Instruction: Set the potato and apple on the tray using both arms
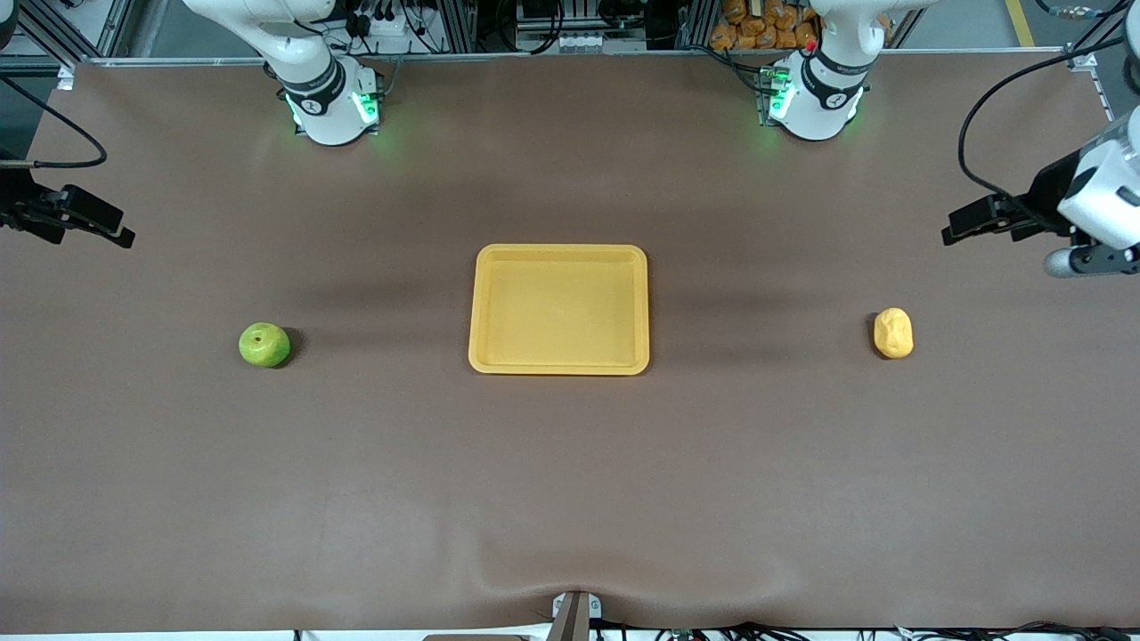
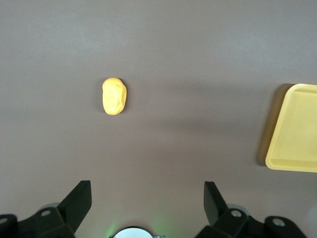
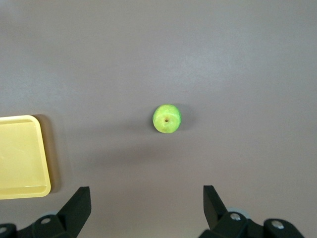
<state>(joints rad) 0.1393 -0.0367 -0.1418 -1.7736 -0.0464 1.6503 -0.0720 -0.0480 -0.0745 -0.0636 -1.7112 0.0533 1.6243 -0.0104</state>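
The green apple (image 1: 264,344) lies on the brown table toward the right arm's end. The yellow potato (image 1: 893,333) lies toward the left arm's end. The empty yellow tray (image 1: 559,309) sits between them at the table's middle. My left gripper (image 1: 966,223) is open and empty, up in the air over the table's end near the potato. Its wrist view shows the potato (image 2: 114,96) and a tray corner (image 2: 292,129), with the gripper (image 2: 147,191) well apart from both. My right gripper (image 1: 111,223) is open and empty over the other end. Its wrist view shows the apple (image 3: 167,118) and the tray (image 3: 20,158), with the gripper (image 3: 146,196) apart from them.
The two arm bases (image 1: 331,107) (image 1: 815,102) stand at the table's back edge with green lights. Black cables (image 1: 997,98) hang near the left arm. A small mount (image 1: 574,614) sits at the table's front edge.
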